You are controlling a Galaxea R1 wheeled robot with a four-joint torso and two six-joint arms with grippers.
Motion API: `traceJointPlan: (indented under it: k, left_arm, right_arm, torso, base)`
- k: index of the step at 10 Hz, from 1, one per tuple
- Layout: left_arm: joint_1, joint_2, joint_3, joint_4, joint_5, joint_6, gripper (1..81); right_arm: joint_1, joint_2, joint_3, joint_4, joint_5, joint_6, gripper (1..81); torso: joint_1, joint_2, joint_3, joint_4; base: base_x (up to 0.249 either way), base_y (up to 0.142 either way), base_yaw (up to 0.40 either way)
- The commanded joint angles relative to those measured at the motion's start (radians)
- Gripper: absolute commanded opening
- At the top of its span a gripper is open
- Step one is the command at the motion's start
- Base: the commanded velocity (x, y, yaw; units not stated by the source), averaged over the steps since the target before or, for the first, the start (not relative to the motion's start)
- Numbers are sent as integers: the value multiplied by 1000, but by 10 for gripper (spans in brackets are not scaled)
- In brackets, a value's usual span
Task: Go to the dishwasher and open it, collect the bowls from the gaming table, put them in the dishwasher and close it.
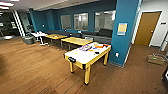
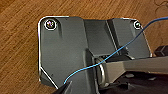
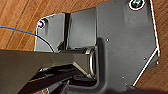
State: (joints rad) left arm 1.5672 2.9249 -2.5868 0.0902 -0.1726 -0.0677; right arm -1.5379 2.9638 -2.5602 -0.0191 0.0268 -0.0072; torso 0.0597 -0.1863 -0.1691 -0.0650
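Observation:
The gaming table, with a glossy white top and yellow rim and legs, stands in the middle of the head view, a few steps ahead on the wooden floor. At its far end lie an orange bowl and a black bowl, next to flat colourful game boxes. The dishwasher is out of view. In the left wrist view the robot's dark plate hangs over bare wooden floor, and the right wrist view shows its plate over the same floor. Nothing is seen held.
A blue pillar rises just right of the table's far end. Two yellow-wood tables and a small white table stand behind, with dark sofas along the blue wall. A wooden door and a floor crate are at right.

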Motion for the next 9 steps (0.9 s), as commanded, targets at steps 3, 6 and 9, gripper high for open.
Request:
traceJointPlan:
  k: [3, 6, 9]
  left_arm:
    - [-37, -9, 4, -3, 48, 0, 811]
    - [-37, -9, 4, -4, 50, 0, 811]
    - [-37, -9, 4, -4, 50, 0, 811]
  right_arm:
    - [44, 0, 8, -10, -54, -4, 811]
    - [44, 5, 8, -8, -53, -4, 811]
    - [44, 7, 8, -7, -53, -4, 811]
  torso:
    - [0, 0, 0, 0]
    - [0, 0, 0, 0]
    - [0, 0, 0, 0]
  base:
    - [0, 0, -35]
    - [0, 0, 0]
    - [0, 0, 0]
